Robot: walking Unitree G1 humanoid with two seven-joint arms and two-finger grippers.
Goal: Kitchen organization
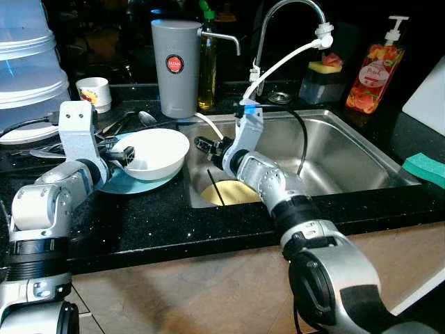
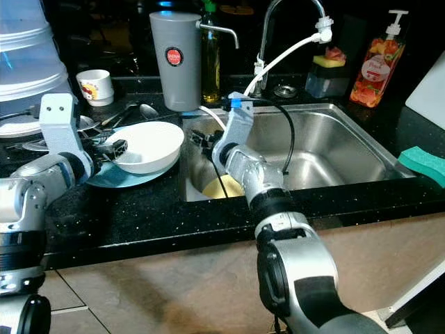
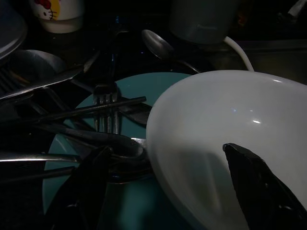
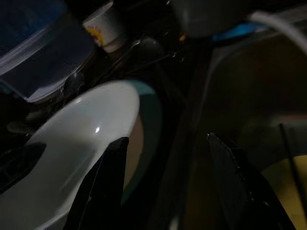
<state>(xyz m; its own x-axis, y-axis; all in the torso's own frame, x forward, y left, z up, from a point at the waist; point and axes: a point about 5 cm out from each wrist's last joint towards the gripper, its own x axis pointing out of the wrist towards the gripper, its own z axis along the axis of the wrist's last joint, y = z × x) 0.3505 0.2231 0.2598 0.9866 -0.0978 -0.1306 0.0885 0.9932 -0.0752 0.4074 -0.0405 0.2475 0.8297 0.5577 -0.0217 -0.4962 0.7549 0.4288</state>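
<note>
Black counter (image 1: 160, 216), sink (image 1: 348, 156) alongside. White bowl (image 1: 156, 152) on teal plate (image 1: 132, 182): my left gripper (image 1: 127, 156) straddles its near rim, fingers apart. Right gripper (image 1: 203, 145), apart, just beside bowl's sink-side edge.

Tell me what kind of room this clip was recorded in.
A home kitchen, most likely: a stainless sink with a curved tap is set into a dark speckled counter, a soap dispenser stands behind it, and a white bowl rests on a teal plate among cutlery.
</note>
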